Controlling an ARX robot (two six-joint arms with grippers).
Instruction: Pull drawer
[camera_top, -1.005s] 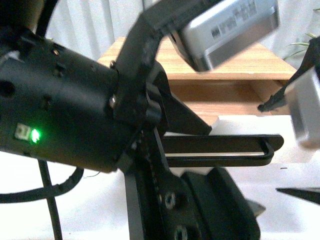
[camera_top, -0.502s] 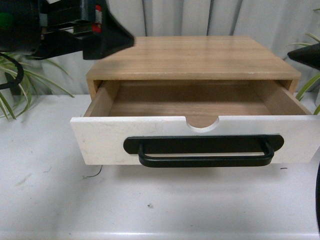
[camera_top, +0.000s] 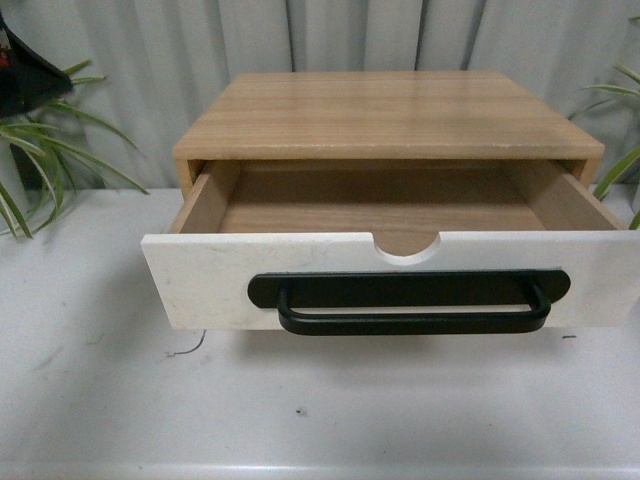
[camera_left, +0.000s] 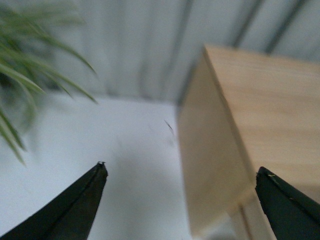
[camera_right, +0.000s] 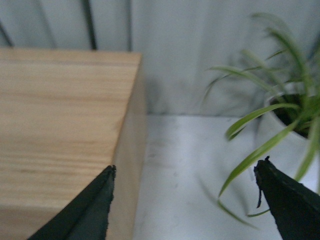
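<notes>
The drawer (camera_top: 200, 280) stands pulled out of the wooden cabinet (camera_top: 385, 110), its inside bare. Its white front carries a wide black bar handle (camera_top: 410, 322) and a semicircular notch (camera_top: 405, 245) at the top edge. Nothing touches the handle. My left gripper (camera_left: 181, 168) is open, hanging above the cabinet's (camera_left: 260, 100) left side wall and the white table. My right gripper (camera_right: 187, 165) is open too, over the cabinet's (camera_right: 60, 115) right edge. In the front view only a black bit of my left arm (camera_top: 22, 75) shows at the top left corner.
A green spiky plant (camera_top: 40, 160) stands left of the cabinet; another plant (camera_right: 280, 110) in a white pot stands to its right. The cabinet rests on a white table (camera_top: 320, 400) in front of a grey curtain (camera_top: 150, 60).
Both arms, which filled the front view a second ago, have drawn back up and to the sides. The left arm has slid almost out at the top left. The drawer stays pulled out.
</notes>
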